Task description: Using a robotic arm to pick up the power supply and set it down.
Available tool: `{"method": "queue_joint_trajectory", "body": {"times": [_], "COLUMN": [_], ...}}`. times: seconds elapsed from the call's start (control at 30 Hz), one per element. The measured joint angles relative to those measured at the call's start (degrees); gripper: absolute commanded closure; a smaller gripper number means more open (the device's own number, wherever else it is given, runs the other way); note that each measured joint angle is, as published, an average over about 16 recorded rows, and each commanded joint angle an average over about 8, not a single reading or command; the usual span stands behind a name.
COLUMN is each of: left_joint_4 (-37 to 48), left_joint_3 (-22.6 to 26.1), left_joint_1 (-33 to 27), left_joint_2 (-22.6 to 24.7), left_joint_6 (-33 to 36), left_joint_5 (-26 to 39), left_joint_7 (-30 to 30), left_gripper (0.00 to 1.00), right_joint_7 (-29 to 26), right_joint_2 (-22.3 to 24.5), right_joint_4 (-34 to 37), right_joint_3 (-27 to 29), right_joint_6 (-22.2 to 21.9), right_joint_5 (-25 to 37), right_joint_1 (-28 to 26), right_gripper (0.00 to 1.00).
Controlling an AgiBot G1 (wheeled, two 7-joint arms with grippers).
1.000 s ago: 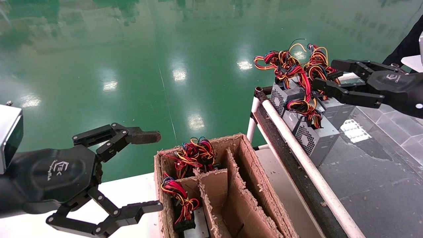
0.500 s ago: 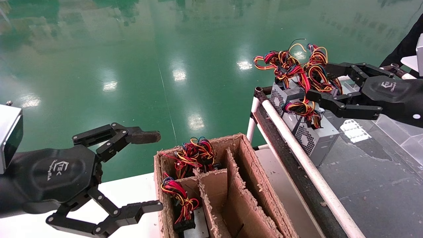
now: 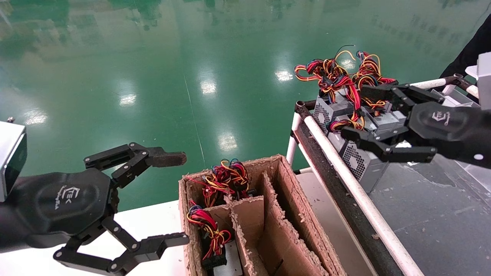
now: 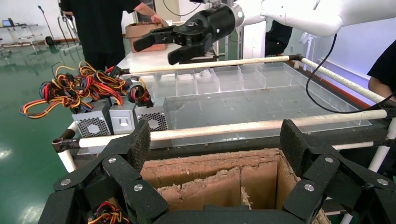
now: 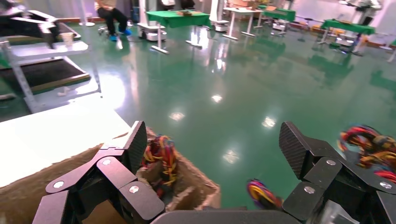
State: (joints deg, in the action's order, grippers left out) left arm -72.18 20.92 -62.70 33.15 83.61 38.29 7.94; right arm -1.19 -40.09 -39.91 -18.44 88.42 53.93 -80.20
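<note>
Grey power supplies stand in a row on the rack at the right, the nearest power supply [image 3: 364,163] [image 4: 152,119] showing its perforated vent face. Their red, yellow and orange wires [image 3: 339,76] [image 4: 74,88] pile up on top. My right gripper [image 3: 357,113] [image 5: 215,147] hovers open just above the near units, one finger by the wires, the other over the near box, with nothing between the fingers. My left gripper [image 3: 172,199] [image 4: 215,147] is open and empty at lower left, beside the cardboard box.
A worn cardboard box [image 3: 291,214] [image 4: 224,177] [image 5: 191,189] with dividers holds wired units in its left cells; its right cells look empty. A white rail [image 3: 353,191] edges the rack's dark bed. A person [image 4: 100,28] stands behind the rack. Green floor lies beyond.
My right gripper has moved towards me at about the same height, to over the near power supplies, staying open. The left arm has not moved.
</note>
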Motion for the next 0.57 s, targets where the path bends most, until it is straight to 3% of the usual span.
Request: {"method": "queue_joint_trajectory", "body": {"times": [0.33, 0.57], "left_joint_4": [0.0, 0.0], "left_joint_3": [0.0, 0.0], "left_joint_1": [0.0, 0.0], "left_joint_2": [0.0, 0.0], "left_joint_6": [0.0, 0.0], "left_joint_5": [0.0, 0.0], "left_joint_7": [0.0, 0.0], "left_gripper": [0.00, 0.00], "right_joint_7": [-3.3, -4.5], "right_joint_2": [1.8, 2.4], "right_joint_4": [-11.7, -15.9], "right_joint_3": [0.8, 1.1], "right_joint_6": [-1.0, -1.3], "right_joint_5": [-4.2, -5.7], "right_joint_1": [6.5, 8.8], "right_gripper": [0.00, 0.00]}}
